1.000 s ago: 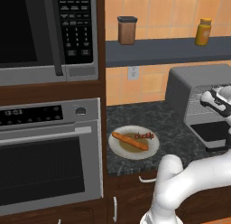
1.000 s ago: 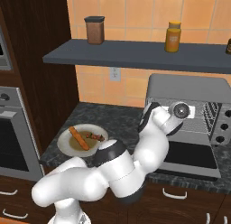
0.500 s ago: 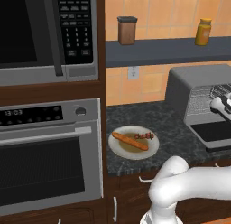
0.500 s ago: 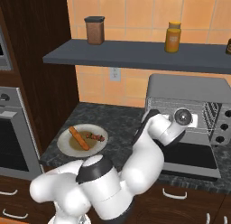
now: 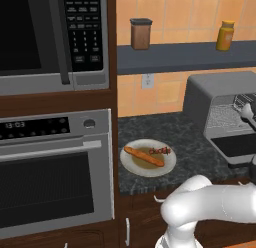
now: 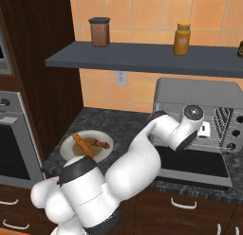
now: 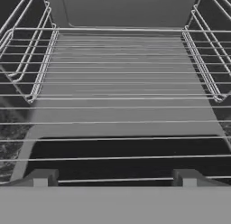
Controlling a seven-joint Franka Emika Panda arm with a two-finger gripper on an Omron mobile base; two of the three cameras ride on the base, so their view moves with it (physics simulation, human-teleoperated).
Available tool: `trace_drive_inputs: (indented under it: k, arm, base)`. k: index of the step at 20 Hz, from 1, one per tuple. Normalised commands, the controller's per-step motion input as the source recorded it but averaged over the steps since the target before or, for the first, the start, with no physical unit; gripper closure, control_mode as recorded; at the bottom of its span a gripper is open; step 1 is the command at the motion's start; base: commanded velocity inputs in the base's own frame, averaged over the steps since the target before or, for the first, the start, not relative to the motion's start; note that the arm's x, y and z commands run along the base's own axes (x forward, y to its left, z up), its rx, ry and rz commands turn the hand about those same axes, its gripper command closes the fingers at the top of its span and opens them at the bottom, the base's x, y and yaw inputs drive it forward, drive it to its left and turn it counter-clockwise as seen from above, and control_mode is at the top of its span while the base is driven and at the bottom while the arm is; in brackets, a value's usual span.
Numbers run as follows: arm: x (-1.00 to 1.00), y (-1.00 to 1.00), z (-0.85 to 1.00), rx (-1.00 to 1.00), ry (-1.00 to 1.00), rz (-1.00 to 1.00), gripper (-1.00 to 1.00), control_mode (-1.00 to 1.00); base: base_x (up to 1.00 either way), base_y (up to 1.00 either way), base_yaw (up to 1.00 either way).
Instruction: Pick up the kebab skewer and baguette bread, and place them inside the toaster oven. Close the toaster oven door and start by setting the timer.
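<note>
Counter: toaster oven rack ahead of open pincer.

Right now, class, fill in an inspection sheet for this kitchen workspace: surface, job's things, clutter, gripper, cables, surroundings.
Surface: dark speckled counter.
Job's things: kebab skewer and baguette bread lie on the plate; toaster oven stands with its toaster oven door folded down, wire rack bare.
Clutter: nothing seen.
Gripper: gripper open at the oven mouth, holding nothing.
Cables: nothing seen.
Surroundings: brown jar and yellow jar on the shelf; microwave; built-in oven; wall outlet.
</note>
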Motion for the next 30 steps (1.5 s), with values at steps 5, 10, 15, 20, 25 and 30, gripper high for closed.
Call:
trace_drive_inputs:
  k: [5,10,15,20,25,30]
  arm:
    - [-0.44,0.19,0.28,0.00,0.19,0.03,-1.00,-1.00]
    - [-0.72,0.63,0.39,0.00,0.17,0.06,-1.00,-1.00]
    - [-0.52,1.00,-0.16,-0.03,0.27,0.22,-1.00,-1.00]
    - [-0.03,1.00,-0.38,0.00,0.27,0.41,-1.00,-1.00]
    - [0.10,1.00,-0.30,0.00,0.30,0.33,-1.00,-1.00]
    - [0.51,0.90,-0.26,0.00,0.20,0.11,-1.00,-1.00]
  base:
    - [0.00,0.00,0.00]
    - [0.00,0.00,0.00]
    - [0.00,0.00,0.00]
    - [0.00,0.00,0.00]
    - [0.00,0.00,0.00]
    - [0.00,0.00,0.00]
